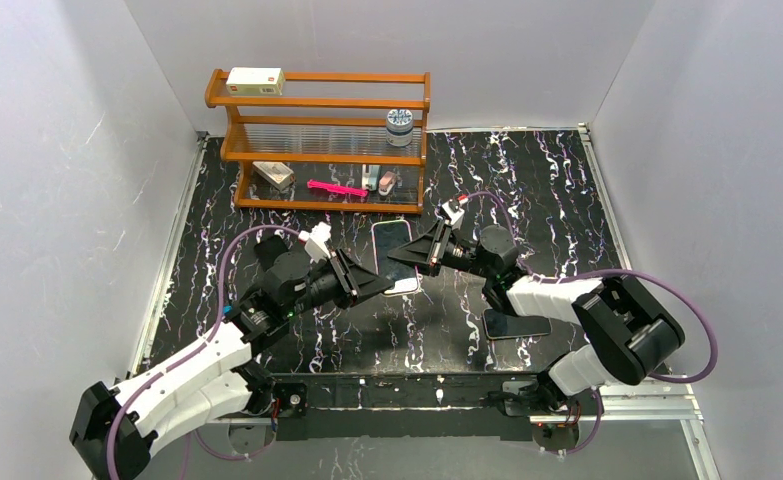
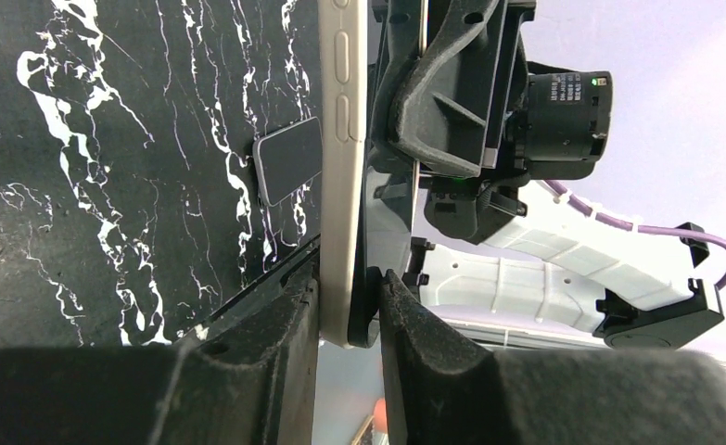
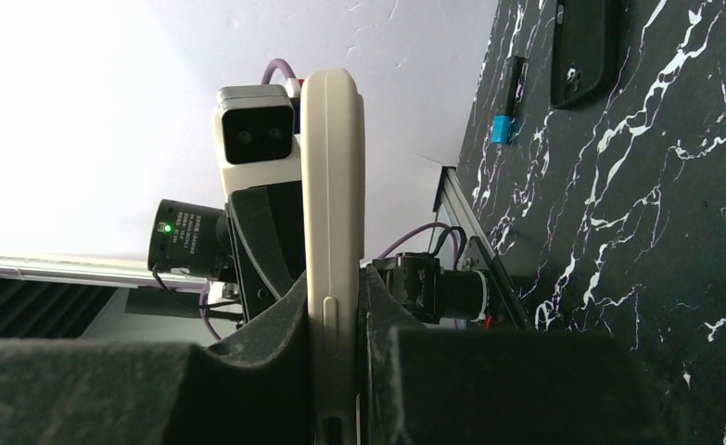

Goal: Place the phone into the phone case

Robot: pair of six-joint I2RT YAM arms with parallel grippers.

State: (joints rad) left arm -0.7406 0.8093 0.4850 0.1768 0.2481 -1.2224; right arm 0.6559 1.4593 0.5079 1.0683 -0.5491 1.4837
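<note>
You have the phone [image 2: 340, 139] held above the table [image 2: 108, 185], pinched at its edges by the left gripper [image 2: 348, 297] and the right gripper [image 3: 333, 306], but the case [image 3: 581, 46] lies well apart, so putting it in is not yet done.

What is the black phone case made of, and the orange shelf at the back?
The phone case looks like soft plastic or rubber: it is dull black with no sharp shine, though the look alone cannot settle which. The shelf looks like varnished wood: orange-brown rails with a slight gloss. Its floors look like clear ribbed plastic, maybe.
</note>
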